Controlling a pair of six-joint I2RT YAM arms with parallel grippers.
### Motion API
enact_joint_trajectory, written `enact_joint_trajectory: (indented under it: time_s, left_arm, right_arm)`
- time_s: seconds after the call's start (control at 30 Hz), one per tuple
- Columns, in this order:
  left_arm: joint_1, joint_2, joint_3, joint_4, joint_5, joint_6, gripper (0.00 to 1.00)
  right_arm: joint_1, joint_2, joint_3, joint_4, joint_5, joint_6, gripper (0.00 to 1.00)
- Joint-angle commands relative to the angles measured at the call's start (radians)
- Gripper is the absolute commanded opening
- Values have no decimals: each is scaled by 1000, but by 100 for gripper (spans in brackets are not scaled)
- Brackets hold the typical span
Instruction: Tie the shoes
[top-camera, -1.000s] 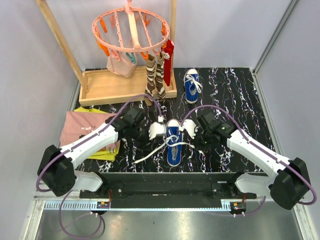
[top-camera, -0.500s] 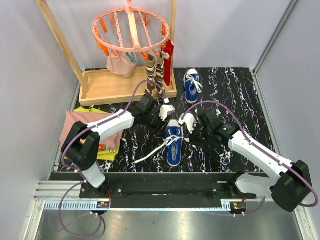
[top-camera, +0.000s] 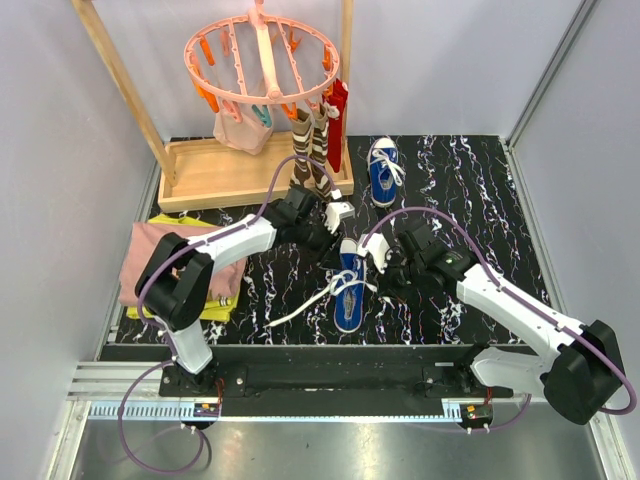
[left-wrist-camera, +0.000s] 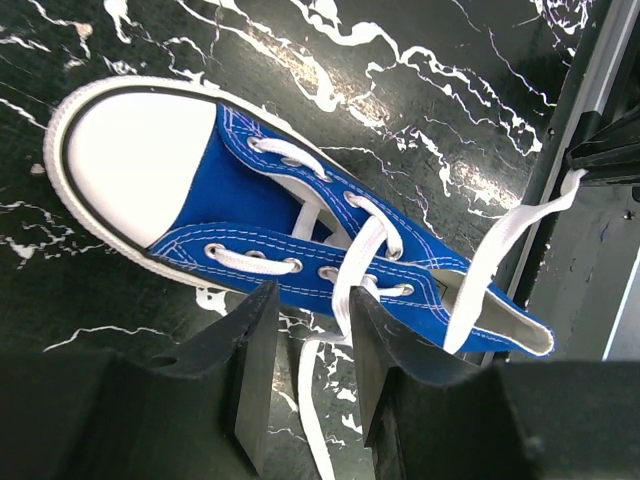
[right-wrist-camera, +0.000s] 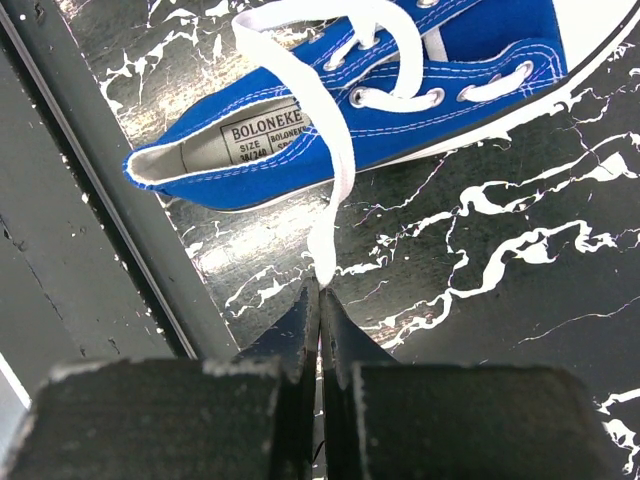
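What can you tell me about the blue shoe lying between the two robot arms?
The blue shoe is a canvas sneaker with a white toe cap, white sole and untied white laces. It lies sole-down on the black marbled table, heel toward the arms' bases. The right end effector is shut on one lace end; the left end effector hangs open above it.

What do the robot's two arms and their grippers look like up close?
The left arm and right arm have smooth white shells between bulky black joints. A thin purple cable loops loosely along each one. The left gripper and right gripper have plain matte black, wedge-shaped fingers, with white housings behind them.
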Motion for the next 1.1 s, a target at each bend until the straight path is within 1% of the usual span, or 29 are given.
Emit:
enact_joint_trajectory:
  time_s: [0.0,0.63,0.93,1.07]
  left_arm:
    - [-1,19,49,48,49,-5,38]
    - [-21,65,75,57,87,-8,33]
    - [-21,40,47,27,151,12,37]
    - [-18,39,35,16,159,9,38]
  right_arm:
    - [-3,-6,4,21,-24,-16,0]
    - [-3,17,-11,48,-44,46,0]
    - [-3,15,-19,54,-39,49,0]
    - [-3,17,-19,56,-39,49,0]
